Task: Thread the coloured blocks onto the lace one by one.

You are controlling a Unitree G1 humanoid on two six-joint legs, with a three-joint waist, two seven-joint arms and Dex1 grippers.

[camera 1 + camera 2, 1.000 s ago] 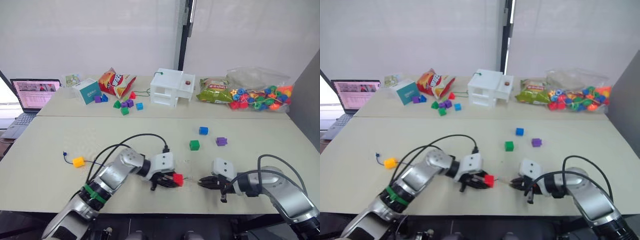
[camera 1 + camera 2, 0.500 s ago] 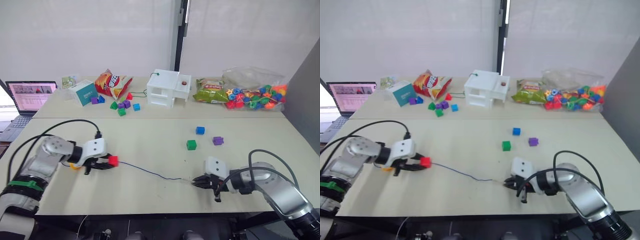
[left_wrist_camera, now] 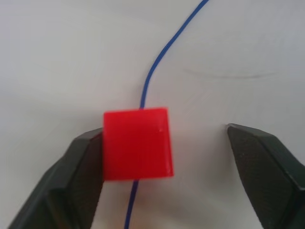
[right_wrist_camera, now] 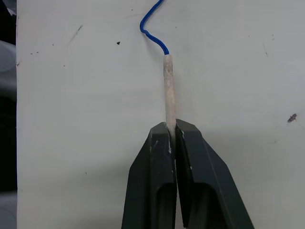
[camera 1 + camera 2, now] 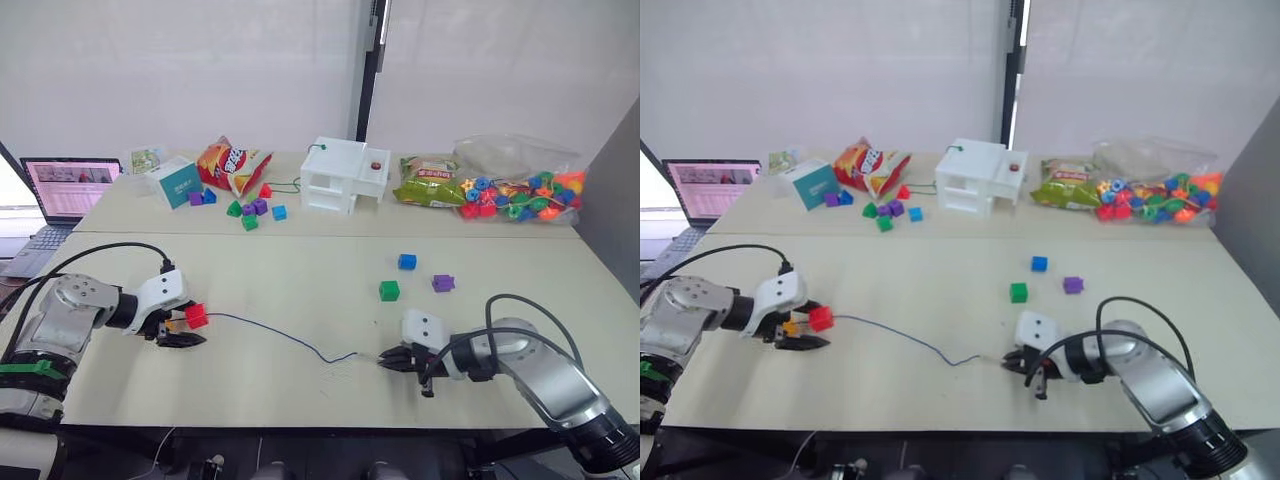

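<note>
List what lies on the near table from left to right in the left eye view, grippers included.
left gripper → red block → lace → green block → right gripper → blue block → purple block

Five coloured blocks are on the near table: one red block (image 5: 196,315) and one yellow-orange block (image 5: 790,327) by its left edge, one green block (image 5: 389,290), one blue block (image 5: 407,261) and one purple block (image 5: 442,283) toward its right. One lace (image 5: 270,335). Two grippers.
</note>
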